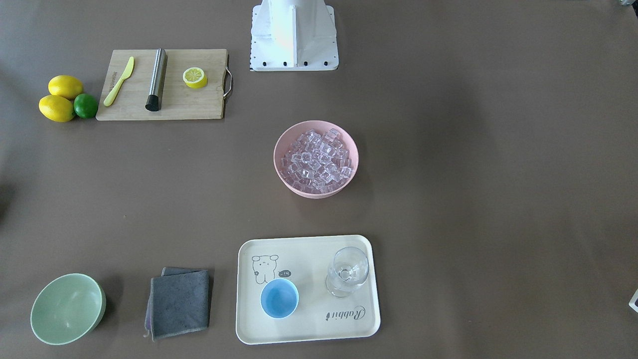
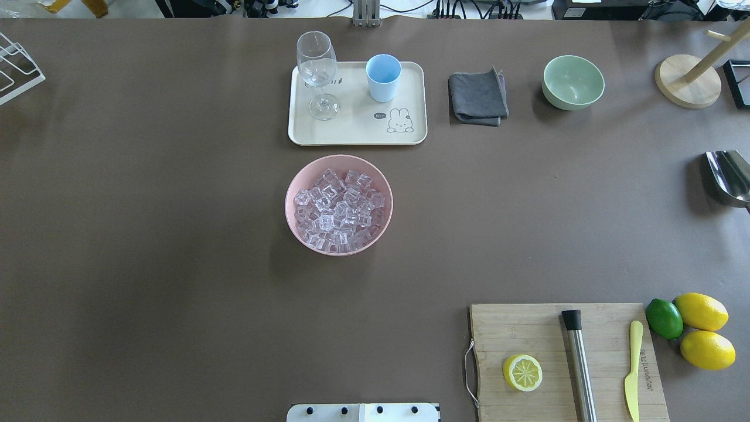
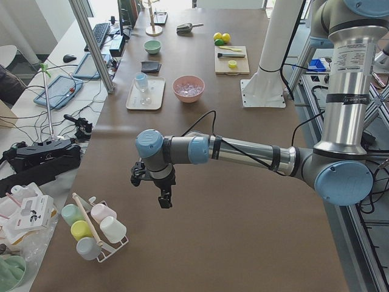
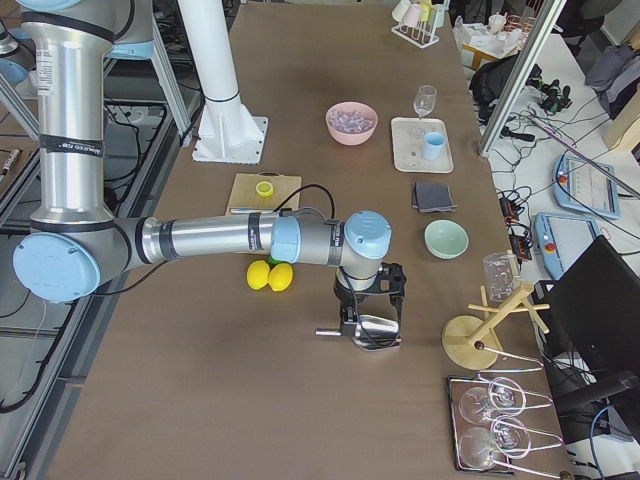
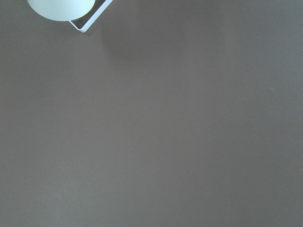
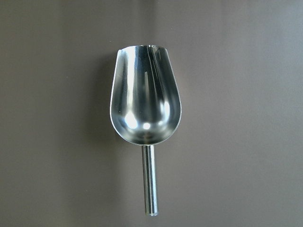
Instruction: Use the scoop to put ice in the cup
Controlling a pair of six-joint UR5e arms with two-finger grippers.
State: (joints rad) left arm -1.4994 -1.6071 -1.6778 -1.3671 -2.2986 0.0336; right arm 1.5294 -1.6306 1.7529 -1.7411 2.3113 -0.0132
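The ice is a heap of clear cubes in a pink bowl at the table's middle. The light-blue cup stands upright and empty on a cream tray; it also shows in the overhead view. The steel scoop lies flat on the table at its far right end, trough up. My right gripper hangs right over the scoop; it is open. My left gripper hovers over bare table at the left end; I cannot tell its state.
A stemmed glass shares the tray. A grey cloth and a green bowl lie beside it. A cutting board holds a lemon half, a steel cylinder and a yellow knife, with lemons beside it. A cup rack stands near my left gripper.
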